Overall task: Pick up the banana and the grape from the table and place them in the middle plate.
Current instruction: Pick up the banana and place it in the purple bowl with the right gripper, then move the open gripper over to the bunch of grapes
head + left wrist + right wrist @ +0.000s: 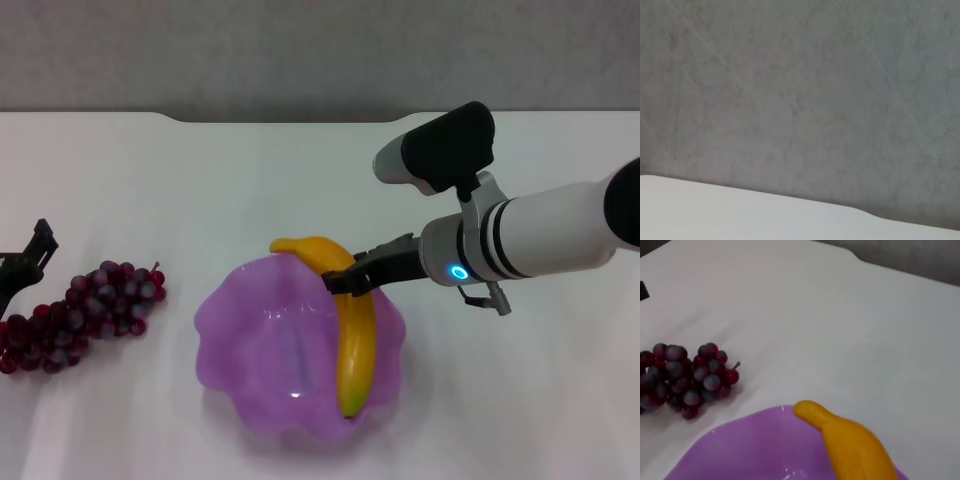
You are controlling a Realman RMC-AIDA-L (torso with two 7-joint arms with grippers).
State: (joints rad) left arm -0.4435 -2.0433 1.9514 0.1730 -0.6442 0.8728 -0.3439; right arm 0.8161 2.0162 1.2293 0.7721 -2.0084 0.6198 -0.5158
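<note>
**Banana held over the plate, grapes lying on the worktop**

Nearest the front edge of the worktop sits the purple plate, about midway between the left and right edges. The banana lies across the plate's right half, its greenish tip low near the front rim and its stem end arching up over the far rim. In the right wrist view the stem end rises above the plate's purple rim, with white worktop beyond it.

The right gripper reaches in from the right edge, just behind the plate's far-right rim. Its dark fingers are closed narrowly across the banana's upper part, one on each side of the fruit, so the banana is held at that point while its lower length hangs into the plate. Whether the lower tip rests on the plate bottom cannot be told.

Toward the left edge, level with the plate's far side, the grapes lie on the worktop, apart from the plate. The right wrist view shows them as a dark red cluster beside the plate rim, not touching it.

The left gripper sits at the left edge, just behind the grapes' left end; only a dark part of it shows, and I cannot tell how its fingers stand. The left wrist view shows only the worktop's far edge and a grey wall.
</note>
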